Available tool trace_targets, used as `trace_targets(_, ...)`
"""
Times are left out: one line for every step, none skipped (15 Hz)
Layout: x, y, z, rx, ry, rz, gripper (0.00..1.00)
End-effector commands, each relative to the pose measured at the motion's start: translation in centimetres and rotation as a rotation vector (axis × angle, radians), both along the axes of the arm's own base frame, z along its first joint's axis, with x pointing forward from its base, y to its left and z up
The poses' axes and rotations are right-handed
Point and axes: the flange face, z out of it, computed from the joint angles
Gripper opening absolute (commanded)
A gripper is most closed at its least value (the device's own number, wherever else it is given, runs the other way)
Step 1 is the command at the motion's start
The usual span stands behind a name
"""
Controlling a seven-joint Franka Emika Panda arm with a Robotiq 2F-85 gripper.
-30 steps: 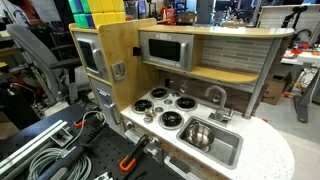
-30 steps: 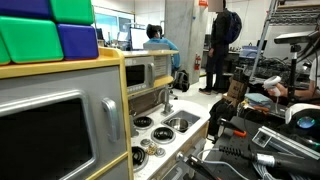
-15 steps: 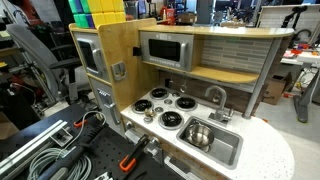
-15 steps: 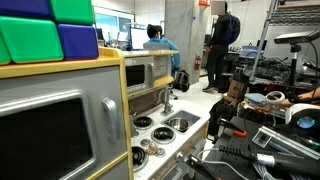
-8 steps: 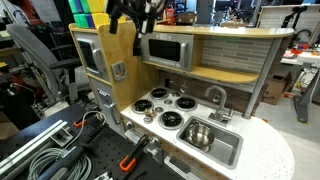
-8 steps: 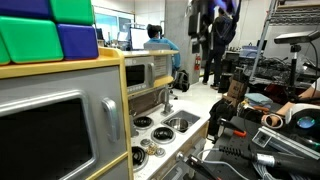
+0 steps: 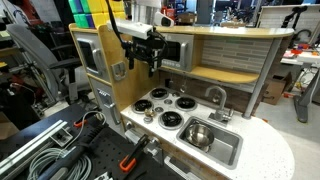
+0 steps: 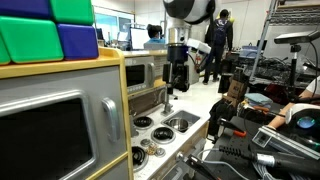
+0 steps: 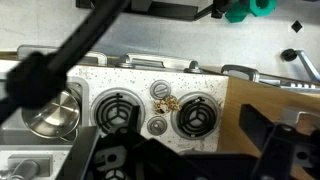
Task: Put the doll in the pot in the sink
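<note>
The doll (image 9: 165, 102) is a tiny tan figure lying on the speckled stovetop between two burners; it also shows as a speck in an exterior view (image 7: 147, 116). The steel pot (image 7: 198, 135) stands in the silver sink (image 7: 232, 151) next to the curved faucet (image 7: 215, 95). In the wrist view the pot (image 9: 50, 112) is at the left. My gripper (image 7: 144, 63) hangs open and empty well above the stove's left side, in front of the microwave. It shows in both exterior views (image 8: 170, 76). Its dark fingers fill the lower wrist view (image 9: 190, 160).
Black-and-white burners (image 7: 170, 120) and small knobs cover the stovetop. A wooden side panel (image 7: 118, 70) and a toy microwave (image 7: 165, 50) stand close behind the gripper. Cables and tools lie on the bench (image 7: 60, 150) in front. People stand in the background (image 8: 218, 40).
The arm has come into view from above and moved down to hang over the stove. The doll, pot and sink have not moved.
</note>
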Motion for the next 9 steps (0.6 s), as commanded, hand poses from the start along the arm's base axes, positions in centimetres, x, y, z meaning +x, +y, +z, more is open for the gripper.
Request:
trace_targets(1.9, 1.5, -2.7, -0.056, -0.037, 0.0, 1.0)
trace_targets(2.2, 1.7, -3.5, -0.077, -0.059, 0.001, 1.0)
trace_targets(2.6, 1.7, -4.2, -0.1, -0.084, 0.003, 1.0)
trace_targets(3.0, 1.7, -4.9, -0.124, -0.099, -0.001, 1.0)
trace_targets(3.3, 1.7, -5.4, -0.146, -0.112, -0.002, 1.0)
trace_targets(3.3, 1.9, -5.4, -0.147, -0.103, -0.009, 1.0)
trace_targets(2.7, 2.2, -4.7, -0.132, -0.057, -0.018, 1.0)
trace_targets(2.4, 1.6, -5.5, -0.125, -0.075, -0.009, 1.0)
trace_targets(2.4, 1.7, -5.5, -0.125, -0.07, -0.012, 1.0)
